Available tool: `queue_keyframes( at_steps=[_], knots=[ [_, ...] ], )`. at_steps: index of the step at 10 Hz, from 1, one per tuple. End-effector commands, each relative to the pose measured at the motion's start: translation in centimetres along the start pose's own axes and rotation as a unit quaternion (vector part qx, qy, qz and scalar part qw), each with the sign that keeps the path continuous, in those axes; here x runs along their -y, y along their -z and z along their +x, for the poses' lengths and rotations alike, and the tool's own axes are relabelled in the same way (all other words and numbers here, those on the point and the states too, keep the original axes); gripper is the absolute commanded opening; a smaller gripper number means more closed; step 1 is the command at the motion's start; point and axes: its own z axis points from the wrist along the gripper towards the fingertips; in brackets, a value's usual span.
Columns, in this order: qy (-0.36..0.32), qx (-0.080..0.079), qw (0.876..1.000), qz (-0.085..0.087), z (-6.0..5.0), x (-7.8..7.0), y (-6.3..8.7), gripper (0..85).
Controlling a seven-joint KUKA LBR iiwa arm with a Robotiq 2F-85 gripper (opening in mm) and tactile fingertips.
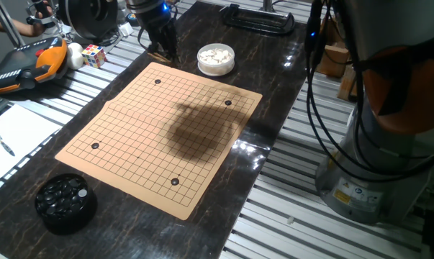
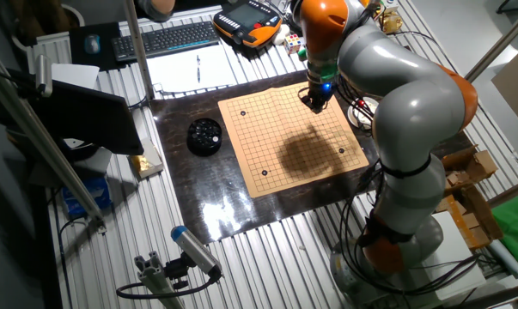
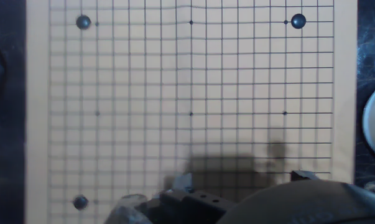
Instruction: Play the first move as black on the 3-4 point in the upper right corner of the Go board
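Note:
The tan Go board (image 1: pixel 141 137) lies on the dark table and also shows in the other fixed view (image 2: pixel 284 142). Small glossy black stones sit near its corners: one by the white bowl's side (image 1: pixel 228 102), one at the far corner (image 1: pixel 157 81), and others at the near corners. The hand view shows three of them, including one at the top right (image 3: pixel 298 21), just outside a printed dot. My gripper (image 1: pixel 162 52) hangs high over the board's far edge (image 2: pixel 316 103). Its blurred fingers (image 3: pixel 181 182) fill the bottom of the hand view, so their state is unclear.
A black bowl of black stones (image 1: pixel 65 203) stands off the board's near left corner. A white bowl of white stones (image 1: pixel 216 59) stands at the far edge. A teach pendant (image 1: pixel 26 65), a Rubik's cube (image 1: pixel 94 55) and paper with a pen (image 1: pixel 4 140) lie to the left.

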Motion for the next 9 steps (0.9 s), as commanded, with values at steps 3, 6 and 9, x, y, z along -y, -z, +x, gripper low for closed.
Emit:
queue_keyframes(
  at_steps=[3,6,9],
  knots=[
    [0.003,0.001,1.000,0.000,0.00,0.00,0.00,1.0],
    [0.003,0.001,1.000,0.000,0.00,0.01,0.00,1.0],
    [0.012,0.001,1.000,-0.004,-0.01,0.01,0.00,1.0]
  ],
)
